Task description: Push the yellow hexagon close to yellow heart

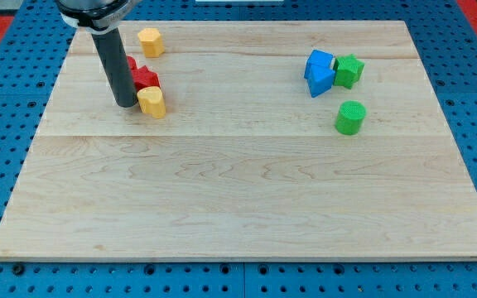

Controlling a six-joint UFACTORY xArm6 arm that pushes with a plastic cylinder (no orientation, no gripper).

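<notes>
The yellow hexagon (151, 40) sits near the view's top left of the wooden board (247, 199). The yellow heart (151, 102) lies below it, with a red block (145, 77) between the two and touching the heart's upper side. My tip (126, 104) rests on the board just left of the yellow heart, almost touching it, and well below the hexagon. The rod hides part of the red block's left side.
At the view's upper right are two blue blocks (320, 73) pressed together, with a green star (349, 71) touching their right side. A green cylinder (350, 117) stands just below them. A blue pegboard surrounds the board.
</notes>
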